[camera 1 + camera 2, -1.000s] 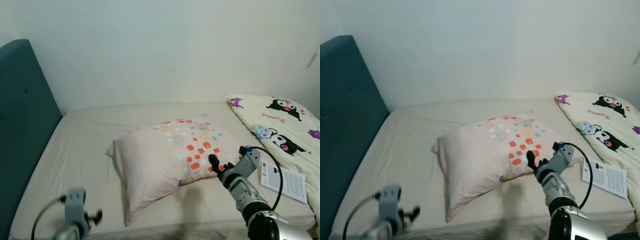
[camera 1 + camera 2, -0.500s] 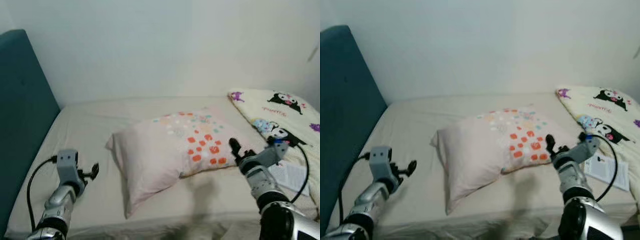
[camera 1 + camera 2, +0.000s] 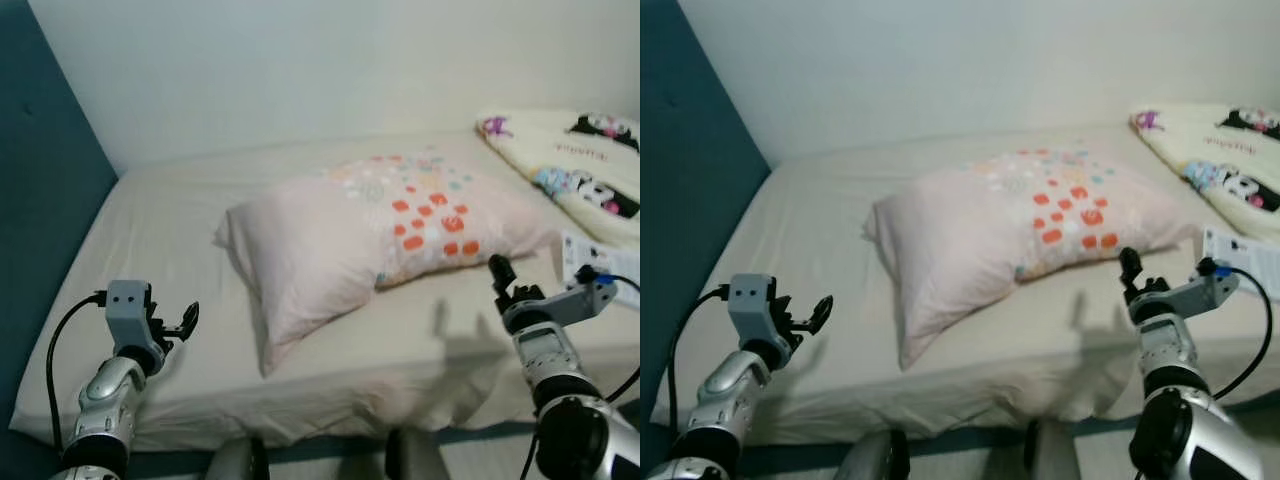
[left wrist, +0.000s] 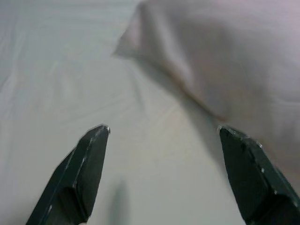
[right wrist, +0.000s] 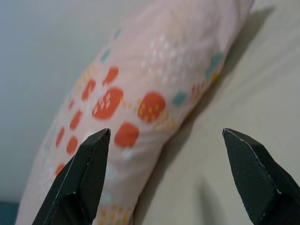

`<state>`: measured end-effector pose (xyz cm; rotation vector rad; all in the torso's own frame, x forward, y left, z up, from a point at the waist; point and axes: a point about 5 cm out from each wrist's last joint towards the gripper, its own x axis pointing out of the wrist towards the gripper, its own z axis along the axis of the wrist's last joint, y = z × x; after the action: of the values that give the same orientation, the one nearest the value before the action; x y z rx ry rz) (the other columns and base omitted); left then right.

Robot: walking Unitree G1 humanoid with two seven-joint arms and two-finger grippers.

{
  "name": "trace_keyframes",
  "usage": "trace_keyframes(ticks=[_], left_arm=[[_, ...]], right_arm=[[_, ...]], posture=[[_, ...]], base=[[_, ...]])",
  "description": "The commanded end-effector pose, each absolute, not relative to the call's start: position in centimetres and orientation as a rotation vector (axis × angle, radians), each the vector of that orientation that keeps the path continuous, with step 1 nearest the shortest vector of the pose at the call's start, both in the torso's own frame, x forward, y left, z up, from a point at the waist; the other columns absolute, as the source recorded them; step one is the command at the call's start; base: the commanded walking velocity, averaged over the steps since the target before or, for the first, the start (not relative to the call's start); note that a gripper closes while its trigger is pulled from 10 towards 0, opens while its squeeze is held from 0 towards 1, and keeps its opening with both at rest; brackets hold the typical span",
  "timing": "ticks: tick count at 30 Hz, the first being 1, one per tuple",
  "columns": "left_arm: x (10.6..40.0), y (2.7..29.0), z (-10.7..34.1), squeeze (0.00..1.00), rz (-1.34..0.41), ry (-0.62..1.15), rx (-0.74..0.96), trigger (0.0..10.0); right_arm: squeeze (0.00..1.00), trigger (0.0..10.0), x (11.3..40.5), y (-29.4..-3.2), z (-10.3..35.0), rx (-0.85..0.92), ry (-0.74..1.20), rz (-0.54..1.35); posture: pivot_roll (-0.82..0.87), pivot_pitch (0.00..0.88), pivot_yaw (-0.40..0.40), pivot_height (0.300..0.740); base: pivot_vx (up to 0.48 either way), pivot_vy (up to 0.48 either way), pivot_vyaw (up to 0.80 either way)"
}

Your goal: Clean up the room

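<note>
On your far left you see the teal headboard (image 3: pixel 45 190), and behind the bed a plain pale wall (image 3: pixel 300 70). The bed (image 3: pixel 160 230) has a beige sheet that is smooth with small wrinkles. At the lower edge of the head views a strip of floor and two rounded grey parts of the robot show.

Your left gripper (image 3: pixel 183 322) hovers over the near left part of the sheet, close to the bed's edge. Its two black fingers (image 4: pixel 84 164) are spread wide apart and hold nothing. The pillow (image 3: pixel 380 225), pale pink with orange, teal and white spots at one end, lies in the middle of the bed, to the right of this gripper and farther from you. In the left wrist view its plain corner (image 4: pixel 133 40) is ahead of the fingers and not touching them.

Your right gripper (image 3: pixel 497 272) is raised over the sheet near the front edge, just beside the spotted end of the pillow. Its fingers (image 5: pixel 84 173) are also wide open and empty, and the spotted cloth (image 5: pixel 140 108) stands ahead of them with a gap.

To the right of this gripper lies a white printed leaflet (image 3: pixel 600 258), and beyond it a cream blanket (image 3: pixel 570 160) with cartoon figures.
</note>
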<state>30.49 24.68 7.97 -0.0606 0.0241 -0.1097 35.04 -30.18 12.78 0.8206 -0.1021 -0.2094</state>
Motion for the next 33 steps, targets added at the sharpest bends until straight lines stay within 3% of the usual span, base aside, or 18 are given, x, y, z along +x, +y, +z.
trace_keyframes(ticks=[1, 9, 17, 33], left_arm=[[30.0, 25.6, 8.8, 0.0, -0.115, 0.015, -0.033, 10.0], [28.1, 25.9, 10.8, 0.0, -0.152, -0.01, 0.006, 10.0], [26.0, 25.6, 13.0, 0.0, -0.197, 0.001, 0.052, 10.0], [24.6, 25.6, 16.6, 0.0, -0.222, -0.003, 0.081, 10.0]], right_arm=[[0.0, 10.0, 35.5, -30.7, 14.6, 0.832, -0.176, -0.178], [0.0, 10.0, 36.5, -30.9, 17.6, 0.837, -0.276, -0.098], [0.0, 10.0, 37.6, -28.8, 19.3, 0.934, -0.358, 0.049], [0.0, 10.0, 39.1, -28.2, 22.9, 1.011, -0.435, 0.005]], posture=[[0.05, 0.249, 0.044, 0.556], [0.09, 0.33, 0.061, 0.552], [0.15, 0.414, 0.09, 0.552], [0.21, 0.49, 0.119, 0.552]], base=[[0.0, 0.0, 0.0], [0.0, 0.0, 0.0], [0.0, 0.0, 0.0], [0.0, 0.0, 0.0]])
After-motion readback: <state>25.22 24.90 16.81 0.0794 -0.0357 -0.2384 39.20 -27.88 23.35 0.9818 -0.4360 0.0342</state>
